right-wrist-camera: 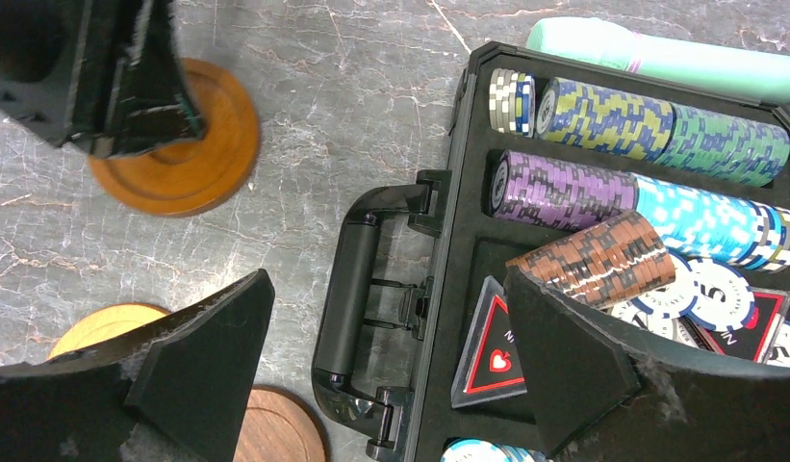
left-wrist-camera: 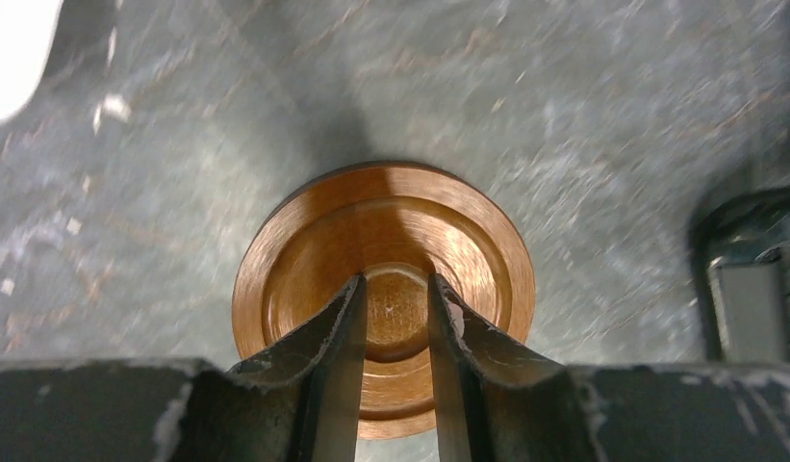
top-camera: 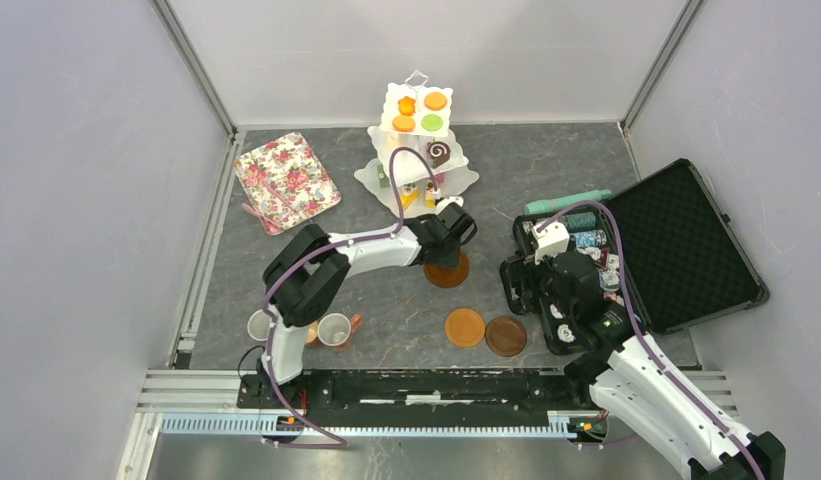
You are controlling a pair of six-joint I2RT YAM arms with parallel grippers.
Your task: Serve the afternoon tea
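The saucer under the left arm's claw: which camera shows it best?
Left wrist view: the saucer fills the centre, rings sharp, left gripper over its middle. Top view shows it small, half hidden under that gripper; right wrist view catches part in its corner.

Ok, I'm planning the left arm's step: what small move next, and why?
Probably raise the left gripper clear: its jaws stand narrowly apart over the saucer, which lies flat on the table before the stand, apparently already placed.
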